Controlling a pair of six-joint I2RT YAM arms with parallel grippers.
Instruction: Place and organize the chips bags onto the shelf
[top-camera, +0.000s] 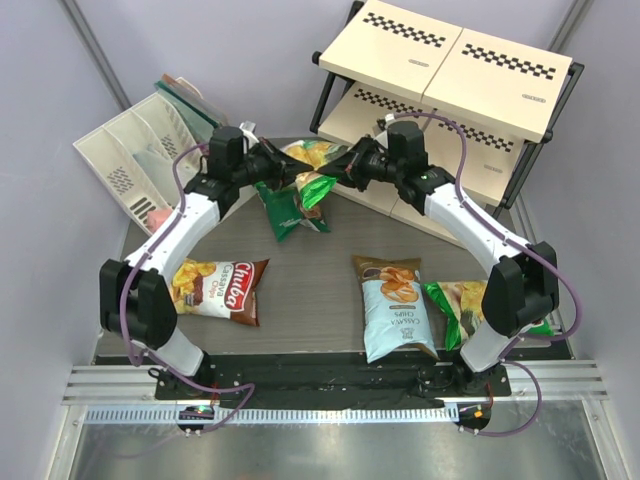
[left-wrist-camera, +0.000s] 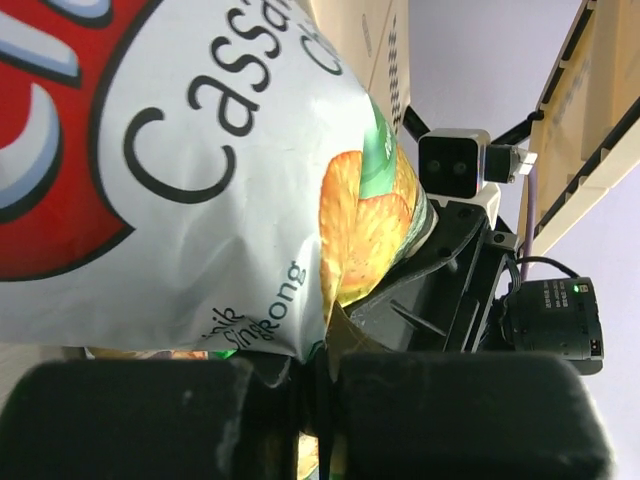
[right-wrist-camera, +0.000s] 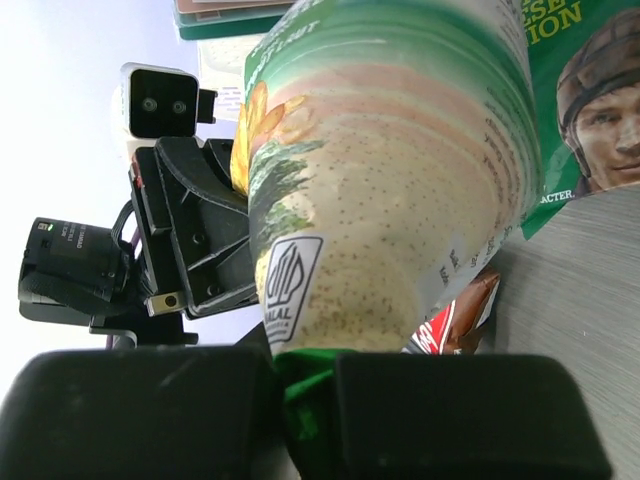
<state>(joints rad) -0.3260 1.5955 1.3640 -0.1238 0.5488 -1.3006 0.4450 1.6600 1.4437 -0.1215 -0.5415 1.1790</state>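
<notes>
Held bag: a glossy, creased, pillow-shaped green-and-white chips bag (top-camera: 296, 212) is held up off the table, just in front of the shelf (top-camera: 450, 60).
Left grip: the left gripper (top-camera: 284, 176) is clenched on one crimped edge of the held bag, the foil pinched between black pads.
Right grip: the right gripper (top-camera: 341, 175) is clamped on the same, green edge.
Loose bags: a dark brown bag (top-camera: 222, 288), a light blue bag (top-camera: 395, 308) and a second green bag (top-camera: 455, 300) are laid flat, well in front of the shelf. The last is partly covered by the right arm and appears to be crumpled.
Shelf build: a black metal frame is fitted with cream boards bearing checkered strips.
Surface: the table (top-camera: 310, 280) is a dark, matte, wood-grained top.
Room: pale lilac walls (top-camera: 40, 150) are seen around the shelf, with a white slotted organizer (top-camera: 140, 165) to its left.
</notes>
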